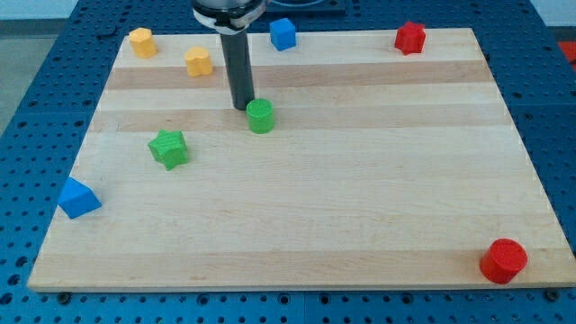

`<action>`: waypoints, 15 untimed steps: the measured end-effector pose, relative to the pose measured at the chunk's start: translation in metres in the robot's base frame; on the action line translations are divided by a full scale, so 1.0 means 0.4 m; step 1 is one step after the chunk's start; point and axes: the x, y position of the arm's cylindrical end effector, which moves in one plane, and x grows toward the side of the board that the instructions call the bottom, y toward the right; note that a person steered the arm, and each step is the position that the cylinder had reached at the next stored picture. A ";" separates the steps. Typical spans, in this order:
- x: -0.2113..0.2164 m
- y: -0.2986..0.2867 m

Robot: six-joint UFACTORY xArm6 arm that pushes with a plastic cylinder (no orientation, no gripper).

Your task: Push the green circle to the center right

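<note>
The green circle (261, 116), a short green cylinder, sits on the wooden board (360, 198) left of centre, in the upper half. My dark rod comes down from the view's top, and my tip (240, 108) rests on the board just to the left of the green circle, almost touching it. The board's centre right area lies far to the right of the circle.
A green star (169, 148) lies left of the circle. A blue triangle (78, 198) sits at the left edge. Two yellow blocks (141, 41) (199, 62) and a blue block (283, 33) are near the top. Red blocks sit at the top right (410, 37) and bottom right (503, 261).
</note>
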 end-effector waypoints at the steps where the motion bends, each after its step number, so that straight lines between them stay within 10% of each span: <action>1: 0.010 -0.094; 6: 0.074 0.352; 9: -0.019 0.254; 12: 0.055 0.595; 15: 0.055 0.611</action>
